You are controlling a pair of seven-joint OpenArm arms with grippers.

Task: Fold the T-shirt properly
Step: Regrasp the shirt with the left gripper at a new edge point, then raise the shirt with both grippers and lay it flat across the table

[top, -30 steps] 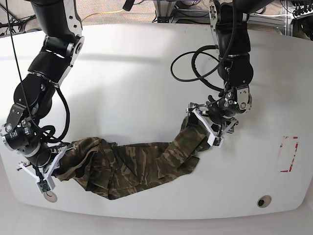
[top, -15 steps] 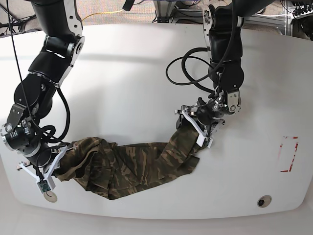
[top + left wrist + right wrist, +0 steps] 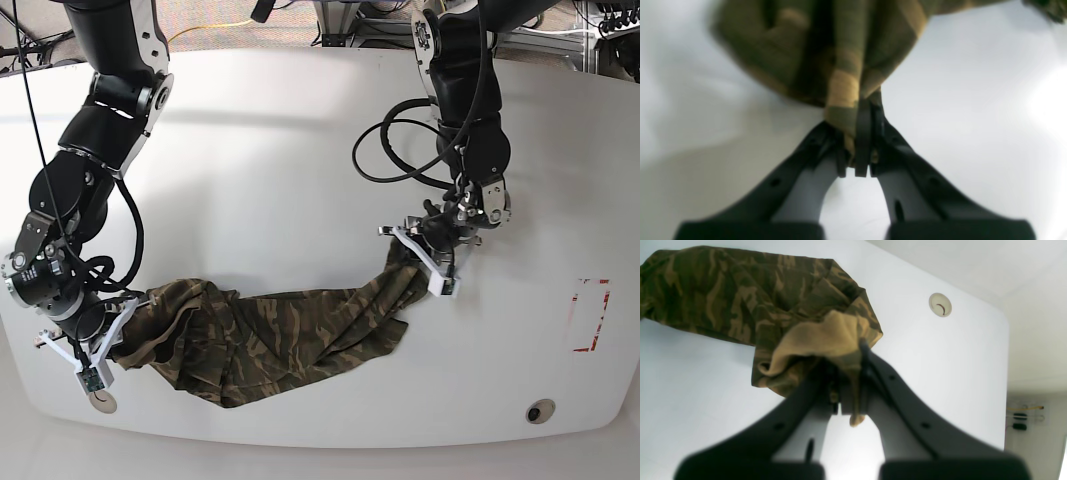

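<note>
The camouflage T-shirt (image 3: 270,340) lies bunched in a long band across the front of the white table (image 3: 270,170). My left gripper (image 3: 418,262), on the right of the base view, is shut on the shirt's right end, which rises off the table. The left wrist view shows its jaws pinching a fold of T-shirt (image 3: 843,90) cloth. At the band's left end my right gripper (image 3: 108,345) is shut on the other end. In the right wrist view its jaws clamp tan and camouflage T-shirt (image 3: 826,340) cloth.
A red-outlined rectangle (image 3: 590,315) is marked on the table at the right. A round dark fitting (image 3: 540,411) sits near the front right edge. A round pale disc (image 3: 940,305) is set in the table by the front left corner. Black cables (image 3: 400,150) loop off the left arm.
My left gripper has shifted right again and a little lower, still gripping the shirt's end and drawing it out. The right arm has not moved.
</note>
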